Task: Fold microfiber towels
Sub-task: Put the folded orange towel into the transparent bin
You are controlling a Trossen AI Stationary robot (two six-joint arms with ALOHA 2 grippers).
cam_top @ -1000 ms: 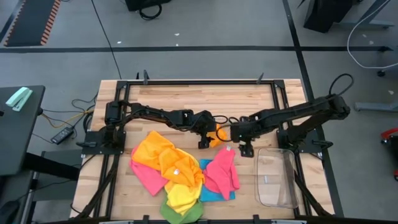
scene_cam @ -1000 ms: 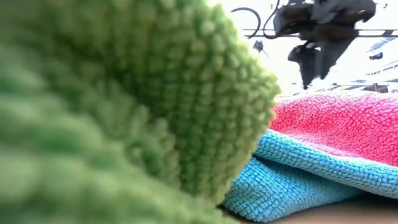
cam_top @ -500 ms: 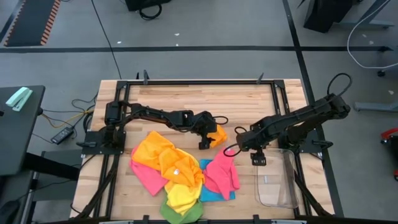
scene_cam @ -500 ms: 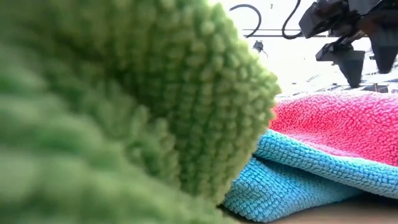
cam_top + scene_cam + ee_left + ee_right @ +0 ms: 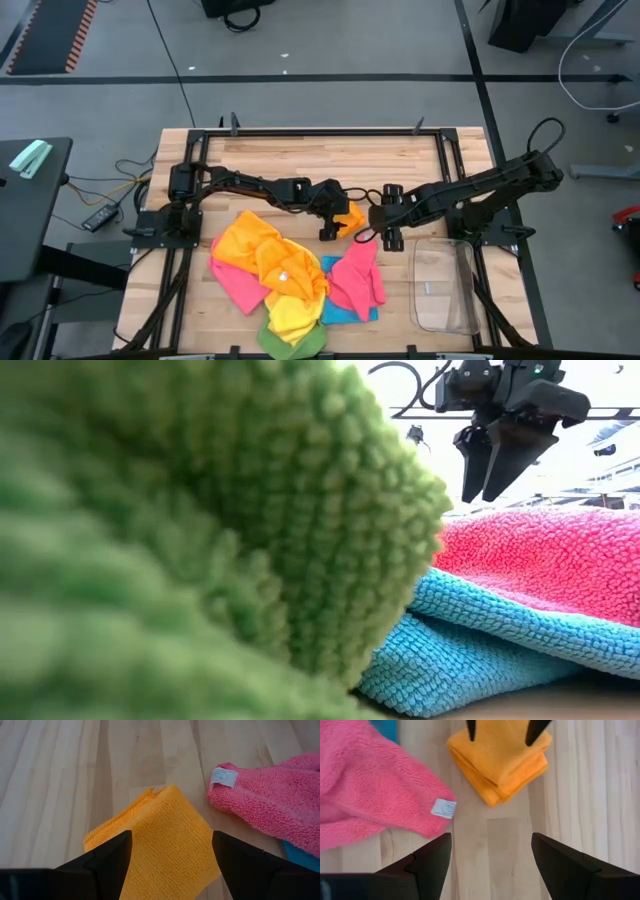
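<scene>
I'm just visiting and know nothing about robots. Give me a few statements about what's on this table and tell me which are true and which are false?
1. A folded orange towel lies on the bare wood between the two grippers. True.
2. The clear plastic bin is full of towels. False: nothing shows inside it.
3. The left gripper has its fingers open, one on either side of the folded orange towel. True.
4. The right gripper is clamped shut on the pink towel. False: its fingers are open and hold nothing.
5. The pink towel has a small white tag at its corner. True.
6. The unfolded towels are stacked neatly. False: they lie in a loose, overlapping heap.
</scene>
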